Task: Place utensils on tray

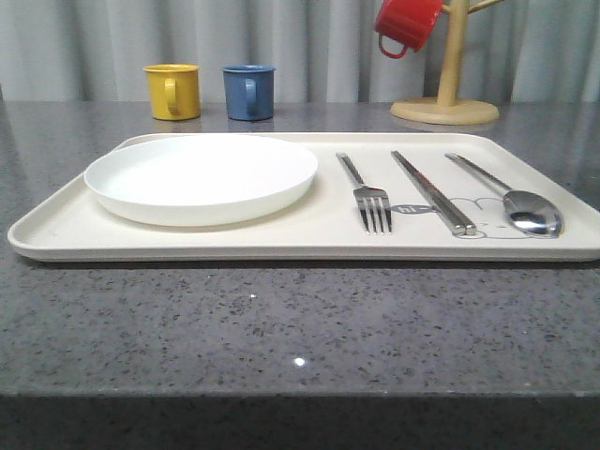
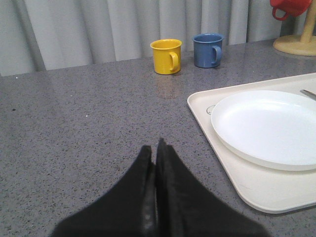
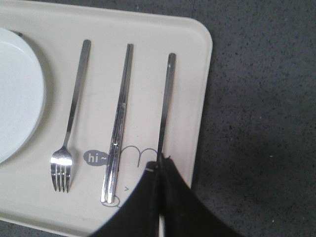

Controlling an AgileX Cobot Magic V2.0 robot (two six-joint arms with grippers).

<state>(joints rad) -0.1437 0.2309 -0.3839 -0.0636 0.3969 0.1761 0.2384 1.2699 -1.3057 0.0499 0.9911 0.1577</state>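
The cream tray (image 1: 56,239) lies across the middle of the grey table. On it rest the white plate (image 1: 202,176) at the left, then the fork (image 1: 366,192), the chopsticks (image 1: 431,192) and the spoon (image 1: 525,211), side by side. In the left wrist view my left gripper (image 2: 155,148) is shut and empty over bare table beside the tray (image 2: 256,190) and plate (image 2: 269,126). In the right wrist view my right gripper (image 3: 163,160) is shut, hovering over the spoon's bowl and hiding it. The spoon handle (image 3: 165,103), chopsticks (image 3: 120,123) and fork (image 3: 74,113) lie free.
A yellow mug (image 1: 173,91) and a blue mug (image 1: 249,91) stand behind the tray at the back left. A red mug (image 1: 408,23) hangs on a wooden stand (image 1: 445,111) at the back right. A grey curtain closes the far side.
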